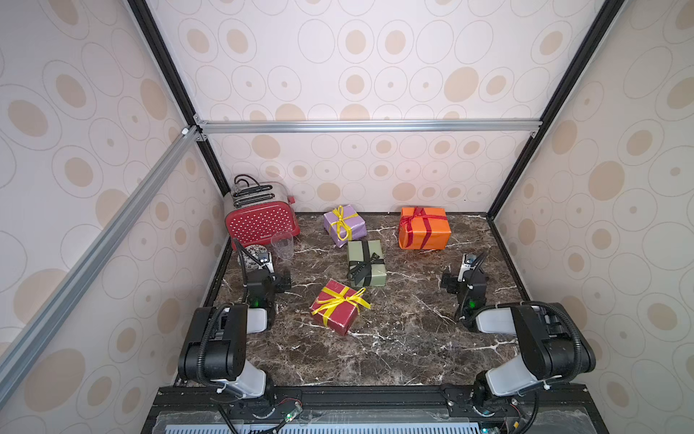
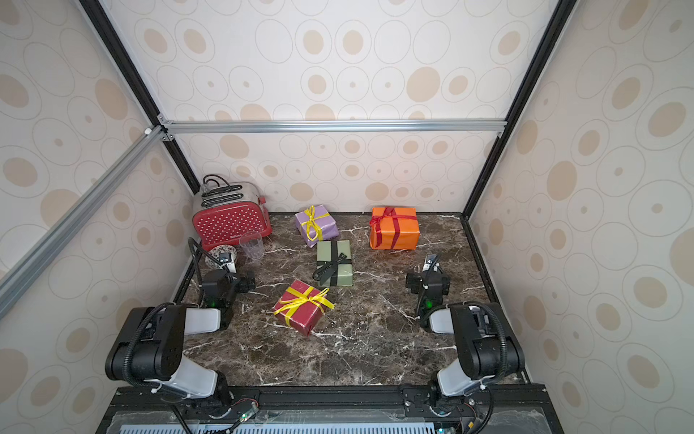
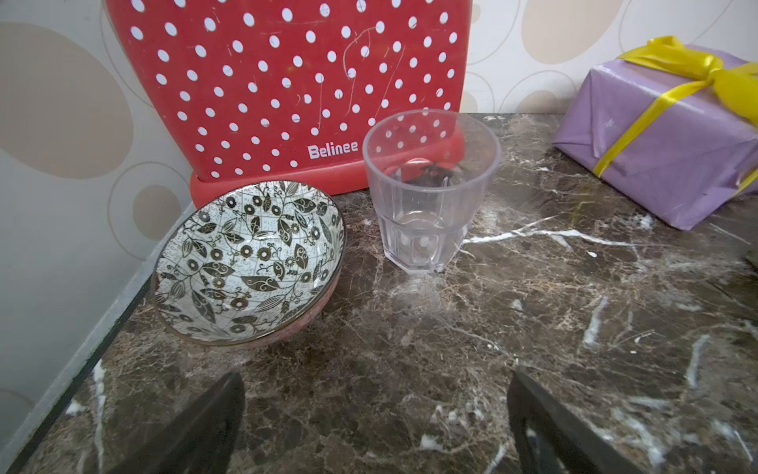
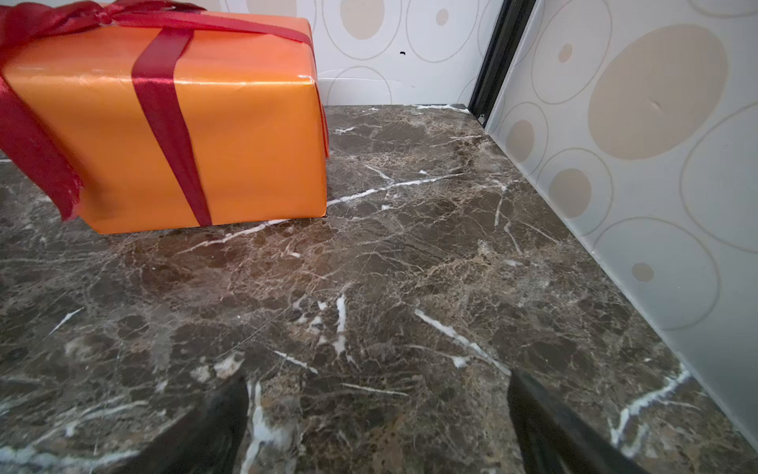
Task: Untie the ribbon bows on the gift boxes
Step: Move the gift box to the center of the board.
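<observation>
In a top view I've the dark red box (image 1: 340, 319), olive box (image 1: 375, 250), lilac box (image 1: 355, 225) and orange box (image 1: 432, 233) mid-table, ribbon bows (image 1: 345, 298) all tied (nothing begun, I'd say); left wrist, my left gripper (image 3: 375, 377) gapes empty, facing an empty tumbler (image 3: 426, 230) and bowl (image 3: 250, 262); right wrist, my right gripper (image 4: 377, 377) equally wide, ready for the orange box.
</observation>
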`<action>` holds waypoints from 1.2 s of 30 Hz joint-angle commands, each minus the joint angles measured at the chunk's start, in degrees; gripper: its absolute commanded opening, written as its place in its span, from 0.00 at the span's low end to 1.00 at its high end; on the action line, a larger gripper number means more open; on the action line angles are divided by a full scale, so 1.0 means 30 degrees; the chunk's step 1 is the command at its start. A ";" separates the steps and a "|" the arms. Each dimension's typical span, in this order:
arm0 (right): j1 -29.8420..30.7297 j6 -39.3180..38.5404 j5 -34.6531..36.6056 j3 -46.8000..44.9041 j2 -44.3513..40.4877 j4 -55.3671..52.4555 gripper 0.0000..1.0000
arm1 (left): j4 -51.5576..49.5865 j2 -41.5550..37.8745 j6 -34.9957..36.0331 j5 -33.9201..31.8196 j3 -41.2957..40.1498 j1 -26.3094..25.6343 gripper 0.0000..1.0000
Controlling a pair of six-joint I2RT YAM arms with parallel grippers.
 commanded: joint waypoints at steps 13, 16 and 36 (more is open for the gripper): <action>0.0055 -0.0139 0.0175 0.0116 0.0020 -0.0036 1.00 | 0.0063 -0.0018 0.0431 0.0185 0.0331 -0.0040 0.99; 0.0074 -0.0140 0.0175 0.0110 0.0016 -0.0036 1.00 | 0.0024 0.0010 0.0416 0.0195 0.0345 -0.0049 0.99; 0.0096 -0.0455 -0.0168 0.0069 -0.0265 0.0267 1.00 | 0.0105 -0.1333 0.0030 -0.0460 -0.0173 -0.0042 0.99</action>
